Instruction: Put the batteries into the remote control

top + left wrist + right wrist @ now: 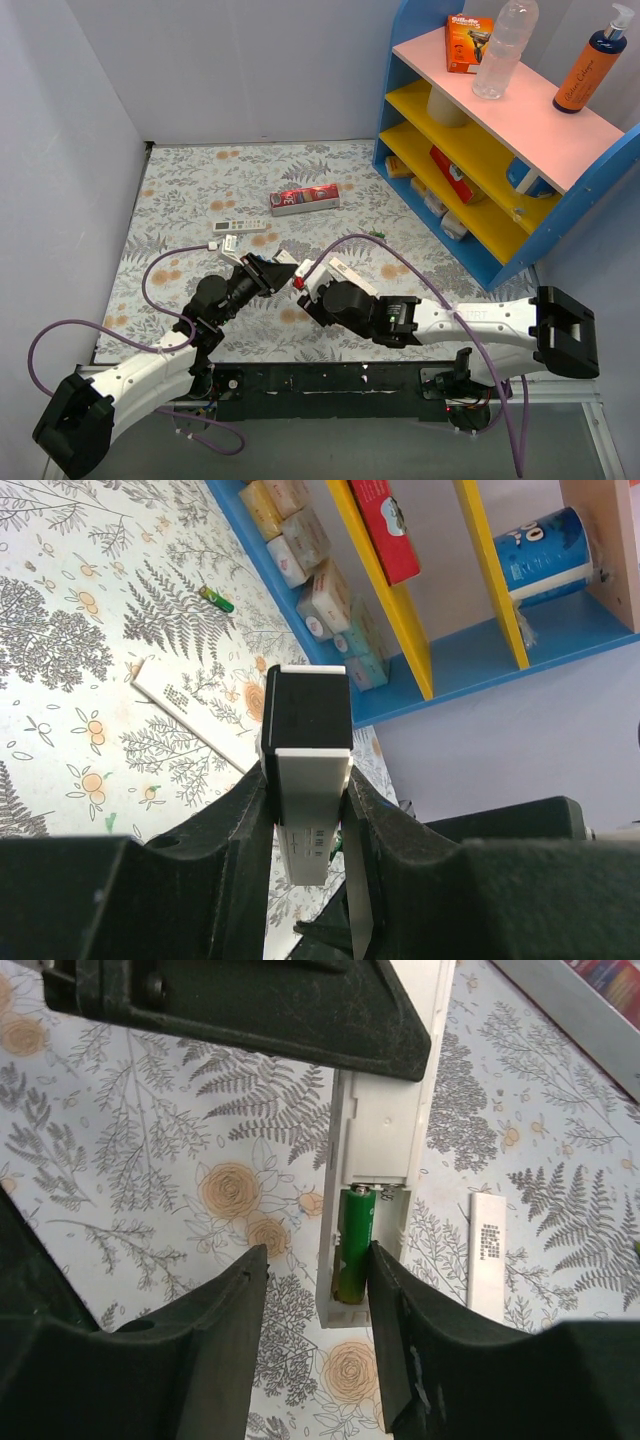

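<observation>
Remote control (pixel 385 1125) held clear of the mat (pixel 180 190), clenched across its thickness by the left gripper (pixel 308 780), battery bay uncovered and facing the right wrist camera. One green battery (pixel 355 1245) lying in the bay, long axis in line with the remote's own length; looks bedded down, though hard to be sure at the near end. Neighbouring slot mostly hidden behind a right finger (pixel 430 1360).

Right gripper (pixel 315 1260) closing, spread either side of the bay end: one finger just beside the battery, the other apart from the casing. Grasping nothing.

Spare battery (pixel 378 236) loose on the mat near the foot of the shelf (pixel 480 670), well apart from both grippers. Lies off to the right of the right gripper and farther from the arm bases. Nearer the right arm than the left, and the left occupied with the remote anyway. Seen slanted in the left wrist view, so not lined up with the bay as things stand.

Likely next: keep the right gripper at the bay and press the battery in, then swing toward the shelf, turn the wrist to close across the spare's short width, not along its length. Small and round, so apt to roll if nudged. White strip (pixel 487 1260), probably the bay cover, flat on the mat beside the remote.
</observation>
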`<control>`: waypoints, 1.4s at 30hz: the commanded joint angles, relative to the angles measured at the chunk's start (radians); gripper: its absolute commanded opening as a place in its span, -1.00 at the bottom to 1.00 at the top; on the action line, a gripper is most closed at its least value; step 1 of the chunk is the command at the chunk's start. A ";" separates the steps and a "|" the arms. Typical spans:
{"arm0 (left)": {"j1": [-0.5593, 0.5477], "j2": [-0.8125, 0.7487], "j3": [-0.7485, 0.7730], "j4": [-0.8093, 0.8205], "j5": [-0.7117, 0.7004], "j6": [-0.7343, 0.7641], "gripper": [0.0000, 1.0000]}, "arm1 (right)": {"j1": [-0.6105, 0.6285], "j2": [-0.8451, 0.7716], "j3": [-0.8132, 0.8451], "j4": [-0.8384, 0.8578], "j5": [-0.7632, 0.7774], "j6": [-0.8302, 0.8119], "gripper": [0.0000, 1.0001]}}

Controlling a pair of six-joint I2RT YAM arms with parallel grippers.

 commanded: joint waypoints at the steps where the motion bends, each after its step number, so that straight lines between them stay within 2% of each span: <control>1: -0.003 -0.030 0.059 0.002 -0.018 -0.025 -1.00 | 0.041 0.050 0.074 0.041 0.167 0.020 -0.04; 11: -0.003 -0.030 0.065 0.004 -0.036 -0.062 -1.00 | 0.110 0.167 0.149 -0.005 0.291 0.037 -0.45; 18: -0.003 -0.023 0.072 0.038 -0.031 -0.101 -1.00 | 0.119 0.221 0.178 -0.047 0.356 0.064 -0.49; 21: -0.005 -0.024 0.078 0.036 -0.022 -0.095 -1.00 | 0.119 0.222 0.181 -0.051 0.348 0.066 -0.39; 31: -0.003 -0.039 0.038 0.010 -0.019 -0.049 -1.00 | 0.118 0.135 0.195 -0.047 0.282 0.006 0.22; 37: -0.003 -0.041 0.015 -0.030 -0.034 -0.019 -1.00 | 0.101 0.057 0.242 -0.155 0.216 -0.035 0.41; 42: -0.005 -0.027 -0.013 -0.021 -0.036 -0.019 -1.00 | 0.015 -0.026 0.259 -0.247 0.072 -0.029 0.51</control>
